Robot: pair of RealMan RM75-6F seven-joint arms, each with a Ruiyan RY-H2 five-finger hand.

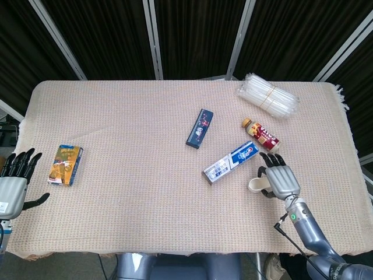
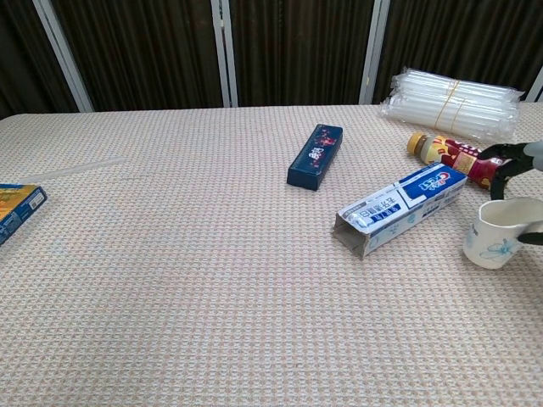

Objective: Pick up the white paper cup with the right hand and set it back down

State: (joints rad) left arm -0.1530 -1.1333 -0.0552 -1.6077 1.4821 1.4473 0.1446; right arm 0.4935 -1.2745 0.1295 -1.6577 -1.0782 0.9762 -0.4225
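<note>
Your white paper cup (image 2: pixel 499 244), smooth and tapered with a faint blue print, sits upright near the table's (image 1: pixel 145 175) right edge, grasped by your right hand (image 1: pixel 280 181). Your left hand (image 1: pixel 14 181) hangs released off the woven cloth's left edge.

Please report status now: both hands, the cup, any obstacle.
Right hand holds white paper cup. Left hand open, idle. Toothpaste box and bottle close by.
</note>
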